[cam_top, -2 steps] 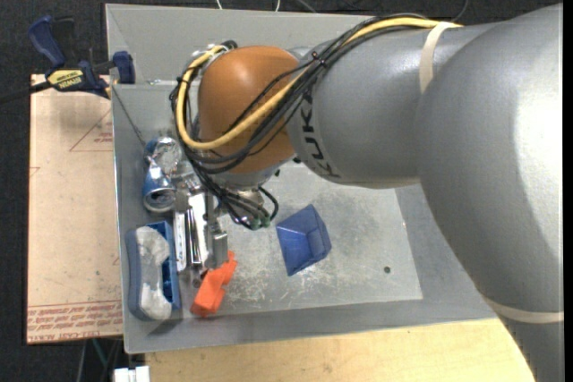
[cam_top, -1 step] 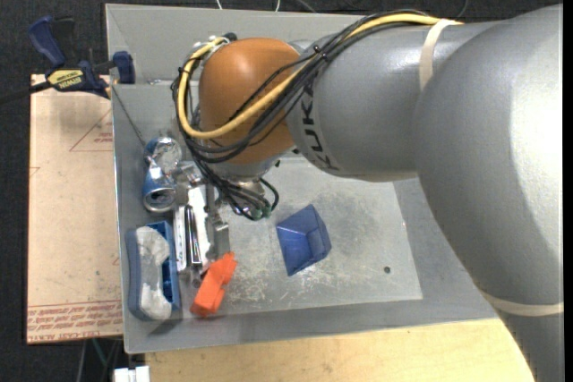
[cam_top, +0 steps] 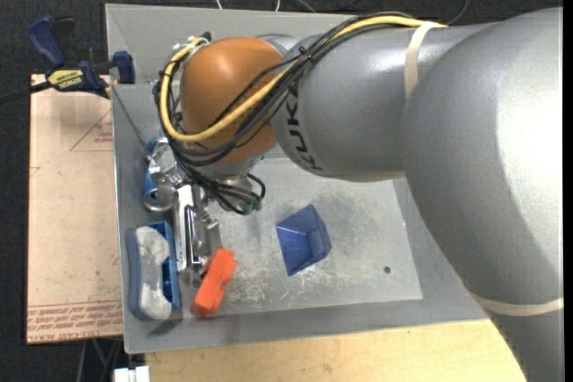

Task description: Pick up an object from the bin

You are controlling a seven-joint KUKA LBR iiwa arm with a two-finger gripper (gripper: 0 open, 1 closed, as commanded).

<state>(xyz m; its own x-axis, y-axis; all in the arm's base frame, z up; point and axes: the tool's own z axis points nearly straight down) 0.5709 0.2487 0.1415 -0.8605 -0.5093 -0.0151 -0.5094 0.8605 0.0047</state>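
Note:
My gripper (cam_top: 200, 244) hangs low over the bin's front left part, under the arm's wrist. An orange, stubby plastic piece (cam_top: 213, 282) lies tilted on the floor right at the gripper's lower end; whether they touch I cannot tell. Just left of the gripper, along the left wall, lies a blue and white brush-like object (cam_top: 150, 273). A blue open box (cam_top: 303, 239) sits on the floor to the gripper's right, well apart from it.
A blue and silver thing (cam_top: 154, 179) peeks out by the left wall, partly hidden behind the wrist. The arm and its orange cover with cables hide the back and right of the bin.

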